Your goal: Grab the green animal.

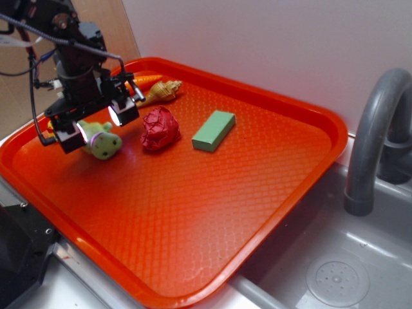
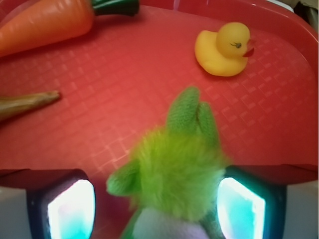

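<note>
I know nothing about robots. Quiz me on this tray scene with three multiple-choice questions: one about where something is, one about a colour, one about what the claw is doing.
1. Where is the green animal?
A. between the gripper's fingers
B. in the sink
C. on the green block

2. What colour is the tray?
A. blue
B. orange-red
C. white

3. How do the jaws of the gripper stand?
A. shut flat together
B. open on either side of the toy
C. holding the carrot

Answers: 1 A, the wrist view shows a pad on each side of it. 2 B, the rim and floor show it. 3 B, a gap remains beside the toy.

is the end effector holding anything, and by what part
Cannot tell: the end effector straddles the green animal's body, one pad touching, the other apart.
</note>
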### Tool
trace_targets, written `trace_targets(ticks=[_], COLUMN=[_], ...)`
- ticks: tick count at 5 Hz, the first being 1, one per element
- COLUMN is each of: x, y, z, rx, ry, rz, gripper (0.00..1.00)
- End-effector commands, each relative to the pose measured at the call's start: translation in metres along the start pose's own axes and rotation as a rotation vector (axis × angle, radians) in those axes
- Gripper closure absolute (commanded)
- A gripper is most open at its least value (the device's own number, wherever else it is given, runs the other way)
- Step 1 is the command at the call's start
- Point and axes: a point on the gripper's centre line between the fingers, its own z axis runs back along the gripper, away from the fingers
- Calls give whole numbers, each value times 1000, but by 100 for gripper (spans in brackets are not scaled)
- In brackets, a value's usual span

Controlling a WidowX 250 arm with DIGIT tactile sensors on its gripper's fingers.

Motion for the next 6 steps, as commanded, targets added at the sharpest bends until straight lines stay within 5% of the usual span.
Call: trace_targets(ticks=[1, 3, 5, 6], x=[3, 17, 7, -3], y=[13, -9, -42, -41], z=[-11, 50, 157, 196], rx=[5, -31, -146, -206], ry=[-40, 21, 125, 115], rz=[0, -384, -872, -1115], gripper=[100, 100, 100, 100])
